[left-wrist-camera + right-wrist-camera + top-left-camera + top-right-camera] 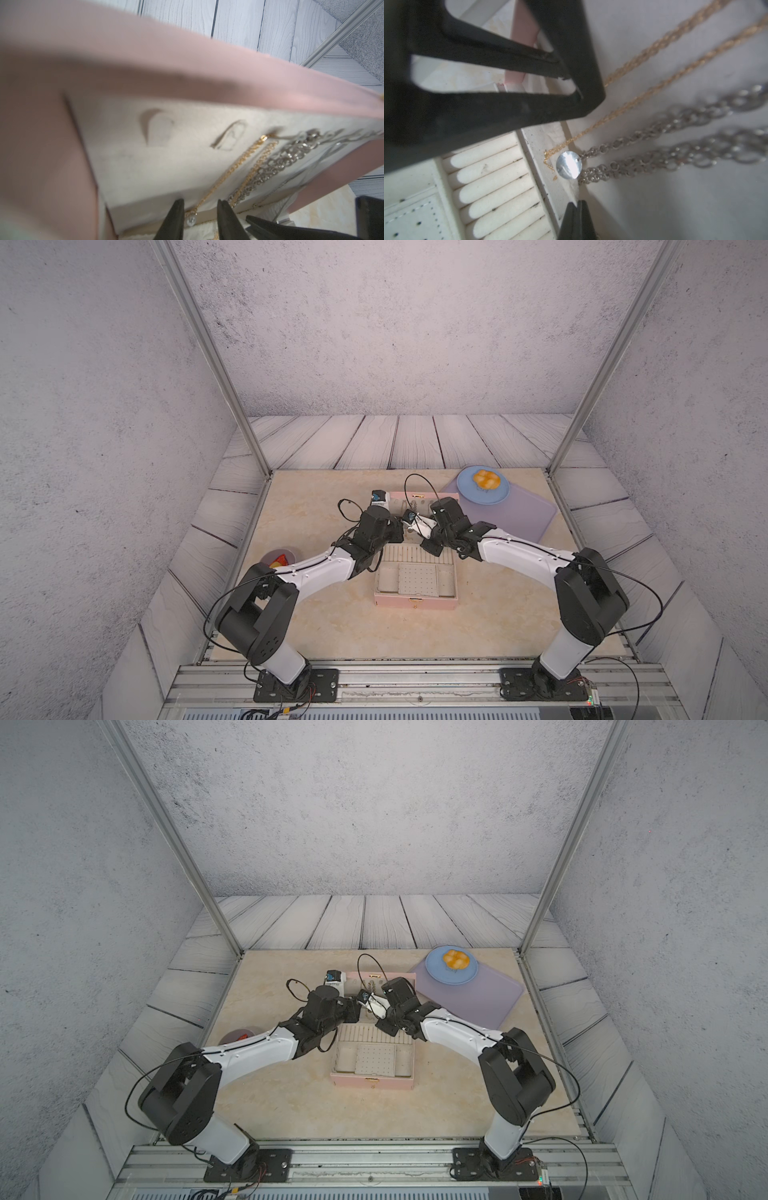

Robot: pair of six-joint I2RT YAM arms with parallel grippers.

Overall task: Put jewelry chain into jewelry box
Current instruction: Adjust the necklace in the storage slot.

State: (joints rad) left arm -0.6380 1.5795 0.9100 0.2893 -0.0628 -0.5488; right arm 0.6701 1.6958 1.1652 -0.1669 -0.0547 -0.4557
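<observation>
Nearest me the pink box (415,602) (372,1082) lies open, its ring rolls (492,178) half covered by both arms, which meet over the hinge. A small bowl (291,552) sits off to the left.

The left gripper (200,200) stands with its jaws partly apart, right at the foot of the upright lid (187,68). The gold chain (234,166) (643,95) hangs down the lid's cream lining in two strands; one runs through that gap and seems not to be pinched, though the view is blurred. Its pendant (191,220) (569,165) dangles by the fingertips.

The right gripper (577,202) is closed tight on the edge of the lid's cloth pocket, just below the pendant. A chunky silver chain (286,155) (675,122) hangs beside the gold one, crowding it.

Farther back right, a blue plate (465,489) with a bun (485,480) rests on a purple mat (519,518).
</observation>
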